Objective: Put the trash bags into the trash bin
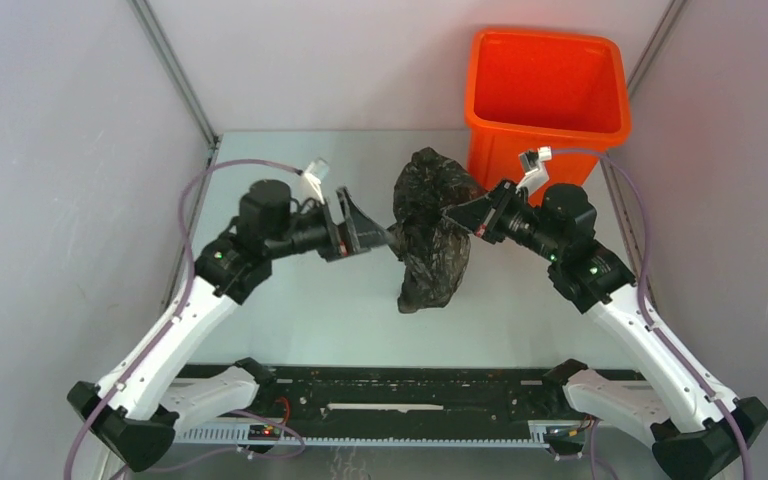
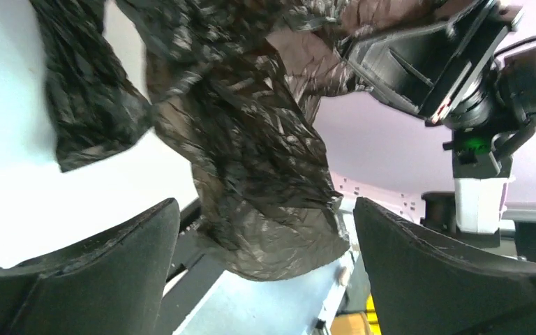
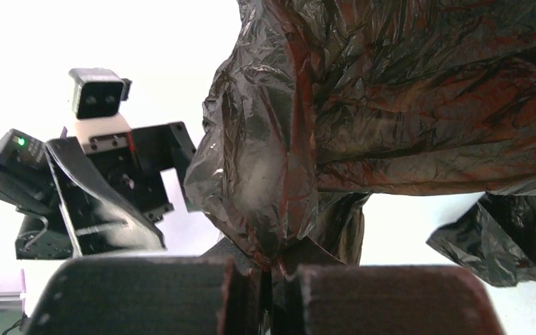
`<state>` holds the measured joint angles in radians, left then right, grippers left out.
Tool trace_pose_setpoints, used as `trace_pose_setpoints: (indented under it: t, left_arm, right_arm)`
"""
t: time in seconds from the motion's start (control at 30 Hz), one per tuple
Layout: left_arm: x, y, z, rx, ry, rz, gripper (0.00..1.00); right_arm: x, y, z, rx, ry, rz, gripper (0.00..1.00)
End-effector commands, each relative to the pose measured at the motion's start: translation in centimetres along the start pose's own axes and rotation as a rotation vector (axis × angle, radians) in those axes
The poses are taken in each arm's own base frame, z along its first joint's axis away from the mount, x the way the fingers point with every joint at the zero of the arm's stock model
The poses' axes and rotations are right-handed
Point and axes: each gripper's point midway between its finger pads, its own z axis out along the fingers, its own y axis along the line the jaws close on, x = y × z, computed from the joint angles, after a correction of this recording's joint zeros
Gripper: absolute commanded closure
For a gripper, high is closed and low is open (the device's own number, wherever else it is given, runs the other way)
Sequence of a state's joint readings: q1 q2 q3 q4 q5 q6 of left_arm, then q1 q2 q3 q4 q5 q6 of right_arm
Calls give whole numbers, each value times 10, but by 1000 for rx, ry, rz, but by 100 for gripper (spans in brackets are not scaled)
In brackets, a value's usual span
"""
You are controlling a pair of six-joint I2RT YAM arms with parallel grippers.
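Observation:
A wrinkled black trash bag hangs above the table between my two grippers. My right gripper is shut on a fold of the bag and holds it up. My left gripper is open just left of the bag; its jaws stand wide apart with the bag hanging beyond them, not between them. The orange trash bin stands upright at the back right, behind the right gripper; no bag shows inside it.
The enclosure has grey side walls with metal frame posts. The table is pale. The black base rail runs along the near edge. Purple cables loop from both arms.

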<state>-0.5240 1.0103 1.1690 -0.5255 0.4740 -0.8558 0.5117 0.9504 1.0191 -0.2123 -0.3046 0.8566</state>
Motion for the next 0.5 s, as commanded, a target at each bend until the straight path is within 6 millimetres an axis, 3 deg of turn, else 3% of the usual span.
trace_pose_setpoints:
  t: [0.0, 0.23, 0.4, 0.47]
  left_arm:
    - [28, 4, 26, 60, 46, -49, 0]
    - [33, 36, 61, 48, 9, -256, 0]
    - [21, 11, 73, 288, -45, -376, 0]
    - [19, -4, 78, 369, -24, -415, 9]
  right_arm:
    - [-8, 5, -9, 22, -28, 8, 100]
    - [-5, 11, -23, 5, -24, -8, 100]
    - [-3, 11, -30, 9, -22, -7, 100]
    - [-1, 11, -35, 15, -18, -12, 100]
